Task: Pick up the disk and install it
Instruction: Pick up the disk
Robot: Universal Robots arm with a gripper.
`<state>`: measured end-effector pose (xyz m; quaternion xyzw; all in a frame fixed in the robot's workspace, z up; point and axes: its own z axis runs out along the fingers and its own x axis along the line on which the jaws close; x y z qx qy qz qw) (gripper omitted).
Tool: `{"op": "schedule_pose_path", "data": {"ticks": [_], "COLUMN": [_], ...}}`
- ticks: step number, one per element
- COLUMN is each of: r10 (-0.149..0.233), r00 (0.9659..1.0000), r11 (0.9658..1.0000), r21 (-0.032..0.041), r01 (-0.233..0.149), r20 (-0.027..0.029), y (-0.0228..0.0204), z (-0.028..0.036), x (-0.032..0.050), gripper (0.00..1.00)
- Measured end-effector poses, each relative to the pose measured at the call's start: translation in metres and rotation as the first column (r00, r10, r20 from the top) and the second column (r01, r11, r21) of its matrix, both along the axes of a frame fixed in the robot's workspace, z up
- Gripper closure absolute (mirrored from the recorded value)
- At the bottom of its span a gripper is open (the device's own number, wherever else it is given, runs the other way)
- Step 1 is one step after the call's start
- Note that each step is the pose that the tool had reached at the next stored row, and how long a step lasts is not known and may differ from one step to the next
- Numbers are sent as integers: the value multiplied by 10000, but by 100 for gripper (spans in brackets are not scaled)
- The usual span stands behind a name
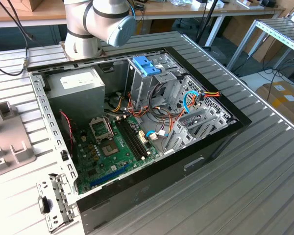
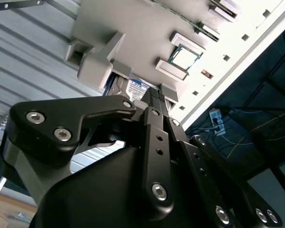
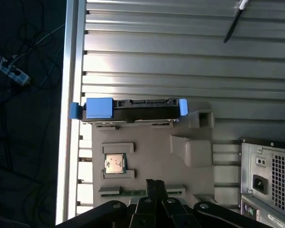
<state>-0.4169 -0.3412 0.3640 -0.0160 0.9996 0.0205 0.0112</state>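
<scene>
The disk (image 3: 130,108) stands on its long edge in a slot of a grey fixture plate (image 3: 152,156), with a light-blue carrier rail at each end. In the second wrist view a piece of its white-and-blue label (image 2: 137,89) shows just past the black fingers. My gripper (image 3: 155,186) hovers above the fixture, apart from the disk, its fingertips (image 2: 154,97) pressed together with nothing between them. The open computer case (image 1: 137,127) lies on the table in the exterior view.
A processor chip (image 3: 115,164) and a green memory stick (image 3: 133,192) sit in other pockets of the fixture. The case's rear panel (image 3: 268,180) is close beside the fixture. The ribbed metal table (image 3: 180,57) ends at an edge (image 3: 71,71) near the disk.
</scene>
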Motion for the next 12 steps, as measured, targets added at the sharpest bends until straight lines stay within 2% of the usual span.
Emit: {"op": "schedule_pose_path", "data": {"ticks": [5,12], "r10": [308,823], "r00": [9995,9966], "r11": [9995,9966], "r21": [0,0], "r01": [-308,-823], "r20": [-1,-1], "y": [2,4], "z": [0,0], "x": [2,4], "gripper": [89,89]}}
